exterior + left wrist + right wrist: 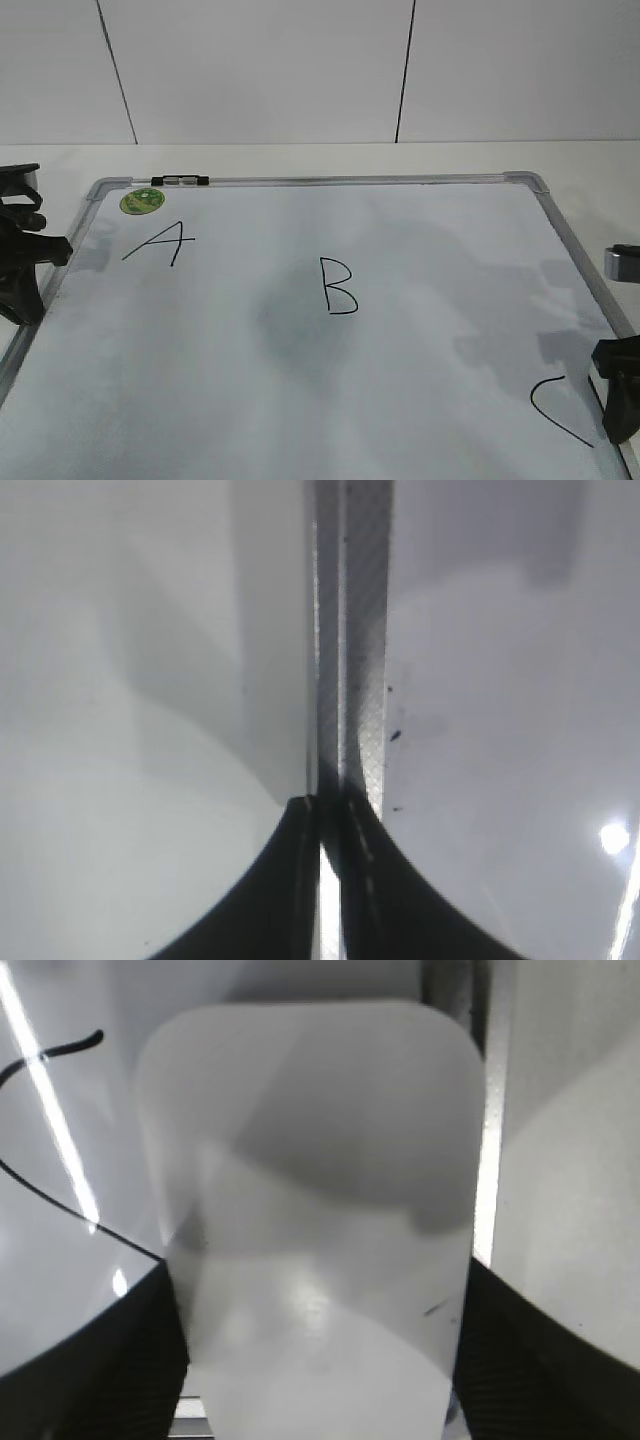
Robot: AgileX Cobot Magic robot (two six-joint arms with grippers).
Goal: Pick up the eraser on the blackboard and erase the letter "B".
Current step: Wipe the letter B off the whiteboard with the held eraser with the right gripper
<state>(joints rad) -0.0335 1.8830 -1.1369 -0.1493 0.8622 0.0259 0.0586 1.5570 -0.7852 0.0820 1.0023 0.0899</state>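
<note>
The blackboard (420, 380) lies flat on the pale counter (300, 160), its white face smudged grey in places and edged by a silver frame. The letter "B" (338, 286) stands whole near the middle of the board, drawn in thin black marker, with a slanted "A" (160, 243) to its left near a round green sticker (142, 201) in the far left corner, and a curved "C" (558, 408) near the right edge. A small black and silver clip (180, 181) sits on the far rail of the frame. The left claw (322, 810) rests at the board's left edge, well apart from the "B"; its two dark fingers are pressed nearly together over the metal rail with only a thin slit between them, and nothing is held there. The right claw (315, 1360) is at the board's right edge beside the "C", its fingers spread to either side of the eraser (310, 1210), a white rounded block that fills the gap between them. The finger pads (120, 1360) are just closing on its sides, not yet pinching it.
</note>
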